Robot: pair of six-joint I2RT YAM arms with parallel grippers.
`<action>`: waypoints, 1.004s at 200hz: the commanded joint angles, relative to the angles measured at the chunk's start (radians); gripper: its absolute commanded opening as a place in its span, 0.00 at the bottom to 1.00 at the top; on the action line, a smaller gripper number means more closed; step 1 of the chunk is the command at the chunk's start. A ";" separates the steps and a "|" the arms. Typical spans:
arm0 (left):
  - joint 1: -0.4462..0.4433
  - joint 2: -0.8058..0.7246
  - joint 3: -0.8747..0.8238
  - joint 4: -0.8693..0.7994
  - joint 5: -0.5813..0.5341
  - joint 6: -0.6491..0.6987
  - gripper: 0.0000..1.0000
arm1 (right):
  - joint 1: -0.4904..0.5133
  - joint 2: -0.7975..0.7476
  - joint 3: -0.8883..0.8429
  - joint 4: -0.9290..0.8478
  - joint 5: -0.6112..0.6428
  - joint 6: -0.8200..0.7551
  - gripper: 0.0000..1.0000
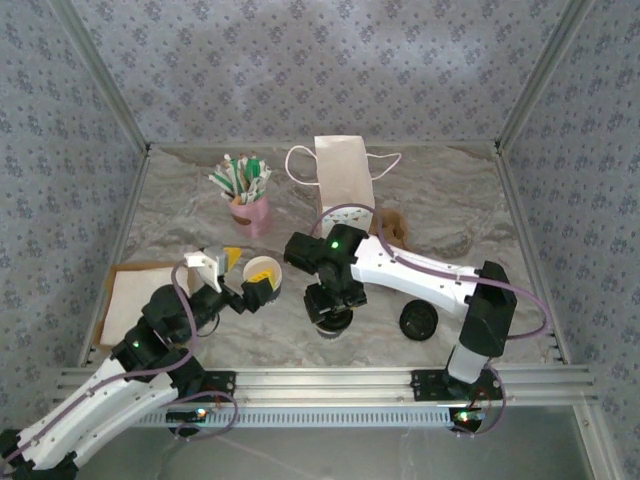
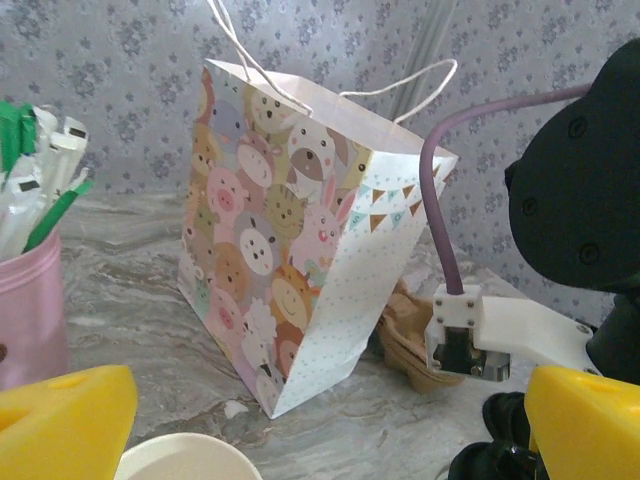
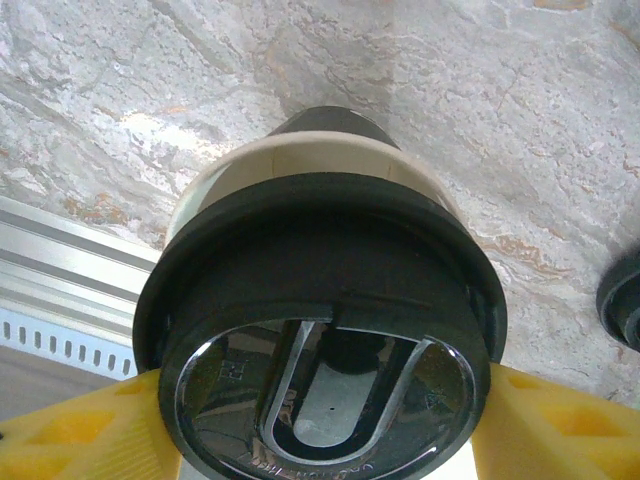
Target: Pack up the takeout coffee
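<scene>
The upright open takeout coffee [image 3: 320, 240] is near the front edge of the counter [image 3: 480, 100], a black lid held over it by the part-closed right end effector [image 3: 320, 430], with the paper bag [image 1: 345, 175] straight beyond; the left end effector [image 1: 247, 262] gapes fully open, holding nothing.

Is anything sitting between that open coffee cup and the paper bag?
Nothing visible on the table does. The open cup is under the lid in the right gripper; the paper bag stands beyond, but that arm hides part of the gap.
</scene>
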 commanded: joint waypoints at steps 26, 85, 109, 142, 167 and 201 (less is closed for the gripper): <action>0.005 -0.019 -0.004 0.012 -0.038 0.010 0.99 | 0.012 0.037 0.044 -0.029 0.024 -0.011 0.70; 0.004 -0.016 -0.004 0.014 -0.036 0.011 1.00 | 0.016 0.049 0.042 -0.029 0.041 -0.013 0.70; 0.004 -0.010 -0.004 0.015 -0.032 0.011 1.00 | 0.016 0.054 0.041 -0.034 0.044 -0.024 0.70; 0.005 -0.002 -0.003 0.017 -0.028 0.010 0.99 | 0.016 0.062 0.041 -0.028 0.044 -0.025 0.70; 0.005 0.006 -0.001 0.018 -0.029 0.010 1.00 | 0.016 0.066 0.036 -0.026 0.044 -0.027 0.70; 0.004 0.015 0.001 0.020 -0.026 0.008 0.99 | 0.016 0.069 0.038 -0.027 0.040 -0.029 0.70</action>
